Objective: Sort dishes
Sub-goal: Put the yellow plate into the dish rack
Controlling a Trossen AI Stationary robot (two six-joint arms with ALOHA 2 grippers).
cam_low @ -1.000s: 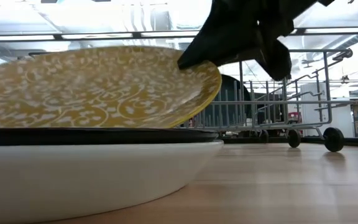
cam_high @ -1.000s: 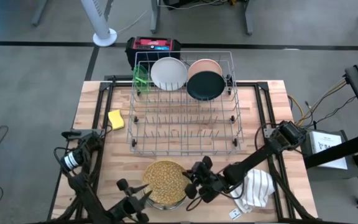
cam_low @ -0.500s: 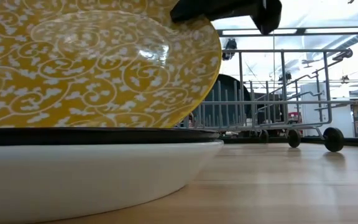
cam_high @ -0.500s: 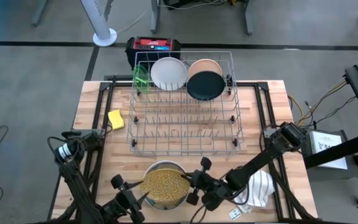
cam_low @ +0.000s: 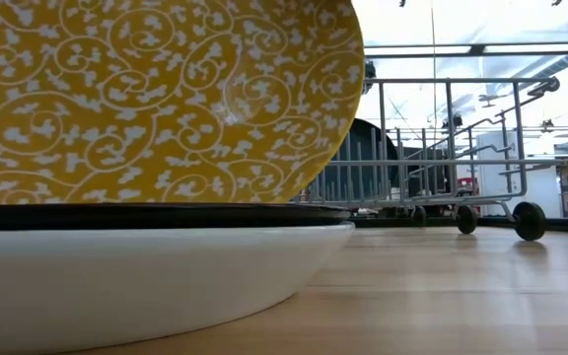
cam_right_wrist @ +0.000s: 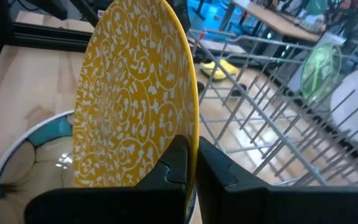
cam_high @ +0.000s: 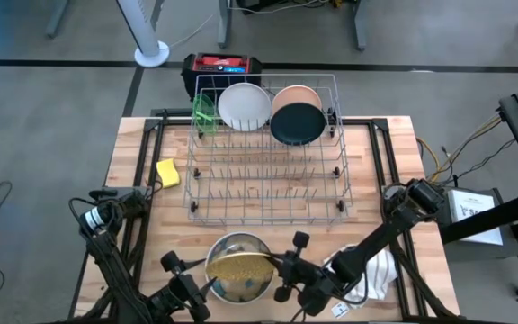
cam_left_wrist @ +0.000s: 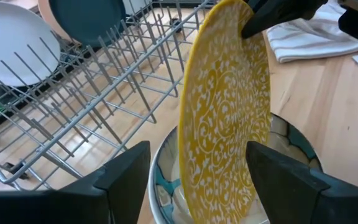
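Right gripper (cam_high: 280, 268), lower centre: clamped on rim of yellow plate (cam_high: 241, 265), tipped on edge over stack (cam_high: 261, 286) for slotting upright | rack (cam_high: 266, 193), frame centre, has free slots | left gripper (cam_high: 185, 286), lower left: spread wide, empty, flanking plate.

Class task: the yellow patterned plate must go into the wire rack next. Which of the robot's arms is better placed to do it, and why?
The right. Its right gripper is already clamped on the rim of the yellow patterned plate, held on edge above the stack, facing the wire rack. The left gripper is open beside it, holding nothing.
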